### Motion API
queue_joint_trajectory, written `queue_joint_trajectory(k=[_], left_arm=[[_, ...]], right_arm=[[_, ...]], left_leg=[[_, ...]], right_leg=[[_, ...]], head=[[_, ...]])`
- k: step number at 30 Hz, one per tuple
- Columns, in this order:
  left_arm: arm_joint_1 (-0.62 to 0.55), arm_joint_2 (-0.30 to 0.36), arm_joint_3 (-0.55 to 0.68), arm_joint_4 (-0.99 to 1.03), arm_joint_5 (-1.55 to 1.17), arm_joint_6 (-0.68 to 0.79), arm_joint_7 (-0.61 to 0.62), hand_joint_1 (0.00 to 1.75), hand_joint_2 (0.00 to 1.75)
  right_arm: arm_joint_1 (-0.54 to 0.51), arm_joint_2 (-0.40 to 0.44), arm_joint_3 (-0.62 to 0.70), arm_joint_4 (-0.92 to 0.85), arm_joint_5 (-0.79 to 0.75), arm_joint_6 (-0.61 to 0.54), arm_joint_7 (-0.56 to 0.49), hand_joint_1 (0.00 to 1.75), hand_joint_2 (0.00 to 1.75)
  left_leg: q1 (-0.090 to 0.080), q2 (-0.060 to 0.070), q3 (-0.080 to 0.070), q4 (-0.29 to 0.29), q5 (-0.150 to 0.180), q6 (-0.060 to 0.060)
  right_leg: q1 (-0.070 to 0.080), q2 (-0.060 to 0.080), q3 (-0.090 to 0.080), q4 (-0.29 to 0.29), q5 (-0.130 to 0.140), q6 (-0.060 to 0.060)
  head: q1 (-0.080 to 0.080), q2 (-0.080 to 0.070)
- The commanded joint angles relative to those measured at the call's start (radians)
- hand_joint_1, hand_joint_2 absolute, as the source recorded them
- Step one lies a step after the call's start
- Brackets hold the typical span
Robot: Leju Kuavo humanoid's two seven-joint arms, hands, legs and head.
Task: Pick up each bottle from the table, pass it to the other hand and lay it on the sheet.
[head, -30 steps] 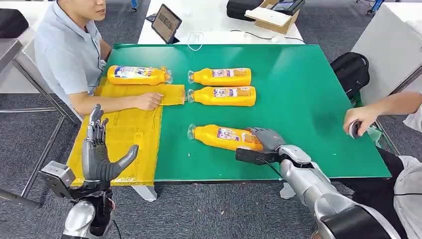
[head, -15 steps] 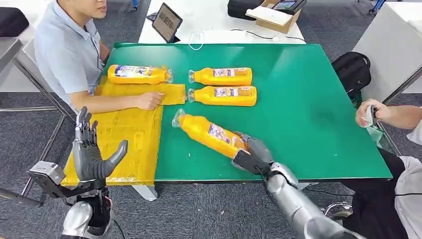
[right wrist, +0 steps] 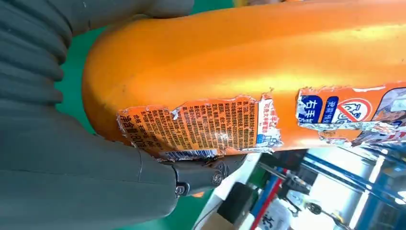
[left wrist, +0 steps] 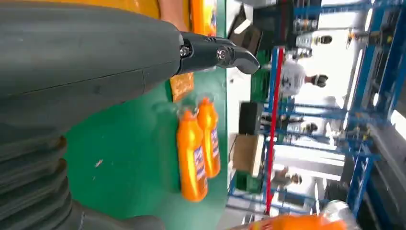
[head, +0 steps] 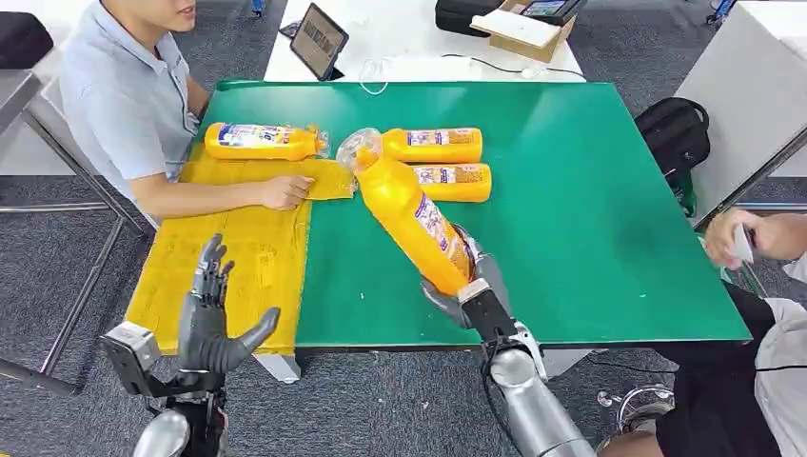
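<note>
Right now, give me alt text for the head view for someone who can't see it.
The robot's right hand holds an orange bottle tilted above the green table, its left hand open beside the yellow sheet. A seated person's hand rests on the sheet.

green desk [head: 590, 238] with a yellow sheet [head: 238, 257] draped over its left edge. one orange bottle [head: 257, 142] lying on the sheet's far end, two more bottles [head: 433, 146] [head: 455, 182] lying side by side straight on the green, near the middle. a person's hand [head: 285, 193] rests on the sheet too
</note>
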Motion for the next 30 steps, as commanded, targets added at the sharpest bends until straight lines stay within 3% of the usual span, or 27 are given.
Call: queue_joint_trajectory(k=[1, 5, 8, 20, 30], left_arm=[[0.008, 0.028, -0.043, 0.011, -0.036, -0.049, -0.006, 0.00, 1.75], [-0.012, 0.040, -0.072, 0.015, -0.063, -0.135, -0.039, 0.00, 1.75], [-0.067, 0.036, -0.109, 0.054, -0.053, -0.194, -0.039, 0.00, 1.75], [-0.110, 0.031, -0.137, 0.092, -0.040, -0.215, -0.029, 0.00, 1.75], [-0.124, 0.048, -0.169, 0.086, -0.004, -0.275, -0.032, 0.00, 1.75]], right_arm=[[0.019, 0.033, -0.007, -0.099, -0.040, 0.072, 0.021, 1.75, 1.75], [0.010, 0.004, 0.196, -0.018, 0.090, 0.166, 0.014, 1.75, 1.75], [-0.002, -0.006, 0.344, 0.003, 0.149, 0.125, -0.013, 1.75, 1.75], [-0.080, 0.045, 0.408, 0.162, 0.115, 0.188, -0.013, 1.75, 1.75], [-0.123, 0.070, 0.432, 0.243, 0.101, 0.174, -0.013, 1.75, 1.75]], left_leg=[[0.000, 0.000, 0.001, 0.000, 0.000, -0.001], [0.001, 0.002, 0.003, 0.000, -0.002, -0.002], [0.002, 0.001, 0.004, 0.000, -0.001, -0.002], [0.002, 0.000, 0.003, -0.001, -0.001, -0.001], [0.001, 0.000, 0.003, -0.001, 0.000, -0.001]], right_leg=[[0.001, 0.000, 0.001, 0.000, 0.000, -0.001], [0.002, 0.002, 0.003, 0.000, -0.001, -0.002], [0.002, 0.001, 0.004, 0.000, -0.001, -0.002], [0.001, 0.000, 0.004, -0.001, -0.001, -0.002], [0.001, 0.000, 0.003, 0.000, -0.001, -0.002]], head=[[0.000, 0.000], [0.000, 0.000], [0.000, 0.000], [0.000, 0.000], [0.000, 0.000]])
